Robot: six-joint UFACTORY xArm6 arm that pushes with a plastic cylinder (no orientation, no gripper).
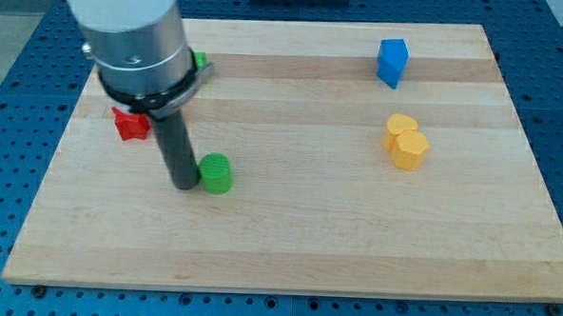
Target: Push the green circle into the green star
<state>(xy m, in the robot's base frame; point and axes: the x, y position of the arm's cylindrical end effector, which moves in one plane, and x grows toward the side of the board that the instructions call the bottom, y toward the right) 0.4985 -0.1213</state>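
Green circle (215,173): short green cylinder on the wooden board (296,254), and I'm using it as the landmark for everything else below.

Tip contact: my tip (182,185) sits right at the circle's view-left side, touching or as good as touching, honestly can't tell which.

Claw state: no claw on me at all, just a plain rod, so nothing is clenched or grasped. All I can do is shove.

Green star (200,59): up and a bit to the view's left of the circle, near the board's top edge. Only a green sliver peeks out from behind my arm housing, so the shape is mostly hidden.

Red block (129,124): up-left of the circle, partly covered by me, shape hard to call.

Yellow blocks (405,141): two of them touching each other, well off to the view's right of the circle.

Blue block (392,63): far up-right of the circle.

Main worry: I'm on the wrong side, I reckon. Pushing from here sends the circle toward the view's right, away from the star.

Second worry: a round block rolls off a round rod easily, so an off-centre shove could squirt it sideways.

Third worry: looping round below the circle could clip it, or swing near the red block.
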